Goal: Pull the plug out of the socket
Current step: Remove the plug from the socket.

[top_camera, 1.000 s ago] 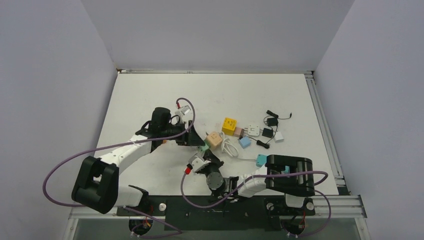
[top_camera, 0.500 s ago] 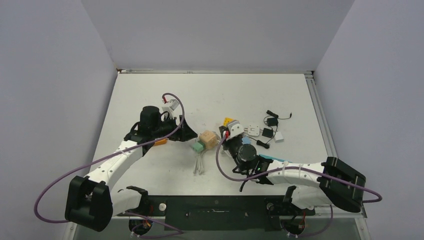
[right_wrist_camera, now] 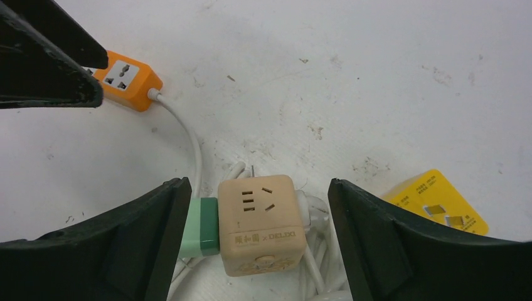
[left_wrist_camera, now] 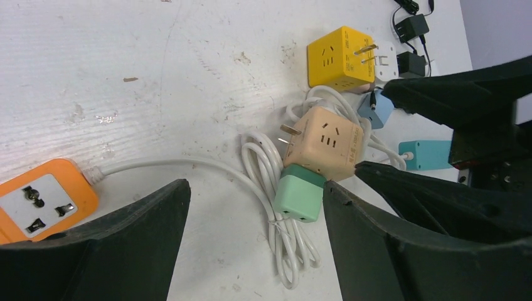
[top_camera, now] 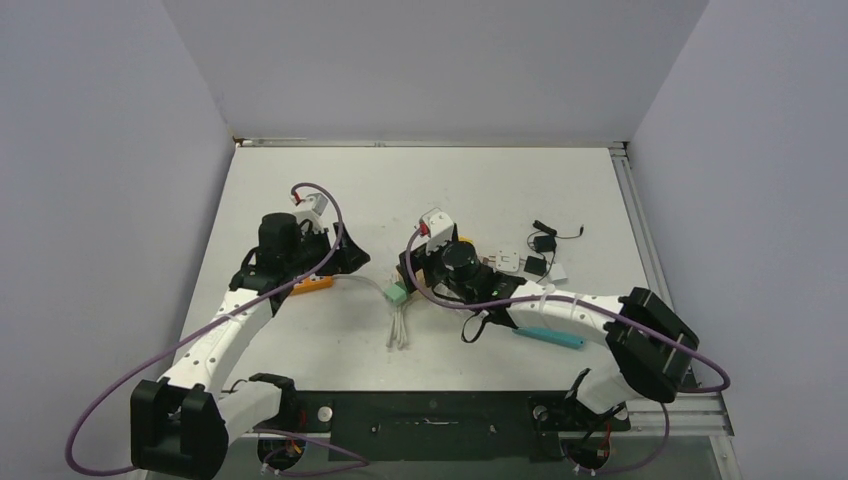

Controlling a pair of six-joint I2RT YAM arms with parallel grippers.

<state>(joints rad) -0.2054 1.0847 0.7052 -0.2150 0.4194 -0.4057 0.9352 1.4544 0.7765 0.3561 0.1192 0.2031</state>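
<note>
Right end effector (right_wrist_camera: 254, 241) spread wide, grasping nothing, its fingers flanking the beige socket cube (right_wrist_camera: 262, 224) with the green plug (right_wrist_camera: 199, 227) still seated in the cube's side on the table (right_wrist_camera: 351, 75). Left end effector (left_wrist_camera: 251, 241) likewise released, beside the orange power strip (left_wrist_camera: 39, 205), the cube beyond it.

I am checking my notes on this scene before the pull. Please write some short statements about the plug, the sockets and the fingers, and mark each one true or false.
1. The green plug sits in the side of the beige cube socket. True.
2. The right gripper is shut on the beige cube. False: its fingers stand open on both sides of it.
3. The orange socket has a white cable. True.
4. The left gripper holds the green plug. False: it is open, holding nothing.
5. The yellow cube lies under the beige cube. False: it lies apart.
</note>
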